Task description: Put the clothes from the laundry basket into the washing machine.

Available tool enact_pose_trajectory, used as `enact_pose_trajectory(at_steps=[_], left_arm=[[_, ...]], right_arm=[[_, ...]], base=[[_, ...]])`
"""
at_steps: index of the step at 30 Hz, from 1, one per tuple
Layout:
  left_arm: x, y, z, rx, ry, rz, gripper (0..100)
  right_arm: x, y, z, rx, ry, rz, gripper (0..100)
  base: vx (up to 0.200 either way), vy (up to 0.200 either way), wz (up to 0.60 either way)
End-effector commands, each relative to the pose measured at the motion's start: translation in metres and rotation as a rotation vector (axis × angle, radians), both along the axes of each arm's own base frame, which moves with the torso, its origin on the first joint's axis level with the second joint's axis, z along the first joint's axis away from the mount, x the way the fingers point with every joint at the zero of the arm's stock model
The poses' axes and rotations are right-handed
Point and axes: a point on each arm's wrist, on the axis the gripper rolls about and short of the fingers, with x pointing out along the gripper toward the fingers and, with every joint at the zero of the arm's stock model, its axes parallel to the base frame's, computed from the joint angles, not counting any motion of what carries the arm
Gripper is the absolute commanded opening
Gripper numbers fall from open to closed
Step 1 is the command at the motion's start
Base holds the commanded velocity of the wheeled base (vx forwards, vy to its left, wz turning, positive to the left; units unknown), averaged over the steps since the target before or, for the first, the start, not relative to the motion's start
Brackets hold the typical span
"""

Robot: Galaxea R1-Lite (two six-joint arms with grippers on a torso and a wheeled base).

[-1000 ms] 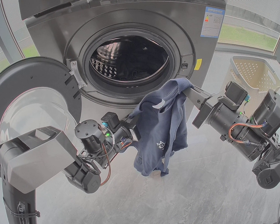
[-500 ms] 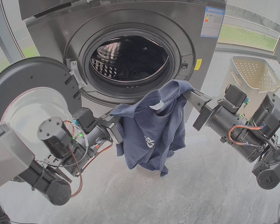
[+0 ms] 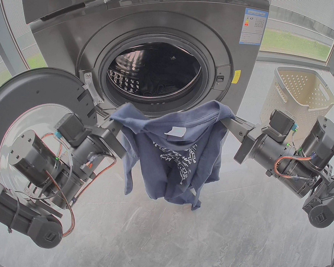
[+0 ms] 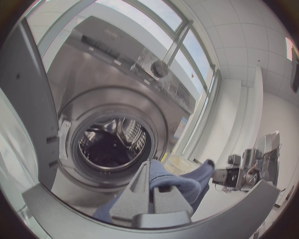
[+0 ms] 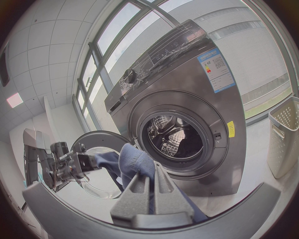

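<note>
Grey stone floor (image 3: 183, 245) in front of washer (image 3: 146, 22), windows (image 3: 300, 33) behind it. Holding shirt (image 3: 176, 150) at washer's front, just below drum mouth (image 3: 154, 70): left gripper (image 3: 114, 125) pinched tight on shoulder toward door (image 3: 30, 93), right gripper (image 3: 225, 121) pinched tight on shoulder toward basket (image 3: 305, 86), cloth stretched between and hanging low. Something dark, probably clothes, already inside washer. To load well: bring both holds closer together first, so cloth bunches narrower than mouth; lift until collar clears lower rim (image 3: 157, 104); then push forward, hem trailing after. Let go only once most of cloth sits past rim, else likely to slide back out onto floor. Mind dangling tail, apt to drag over rim and catch. Keep left arm off open door, swung out at washer's left and close beside that wrist; little slack there. More room at washer's right, between front panel and basket. Watch latch (image 3: 220, 78) on mouth's right side and hinge (image 3: 89, 88) on its left, both likely snag points. Plenty of bare floor in front of washer for backing arms out afterwards.
</note>
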Motion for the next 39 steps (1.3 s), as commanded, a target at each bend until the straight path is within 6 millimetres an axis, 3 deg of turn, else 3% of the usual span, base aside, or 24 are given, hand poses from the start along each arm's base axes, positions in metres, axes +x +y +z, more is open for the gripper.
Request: enact_pose_trajectory(at_steps=[1,23,39], left_arm=[[-0.010,0.007,0.031,-0.062,-0.098,0.002,0],[-0.013,0.008,0.032,-0.062,-0.100,0.003,0],[-0.022,0.014,0.061,-0.115,-0.181,0.016,0]], right_arm=[[0.003,-0.007,-0.003,-0.009,0.010,-0.026,0],[0.019,-0.017,-0.010,-0.029,0.019,-0.083,0],[0.010,-0.018,0.037,0.071,-0.129,-0.085,0]], base=[[0.000,0.000,0.00],[0.000,0.000,0.00],[0.000,0.000,0.00]])
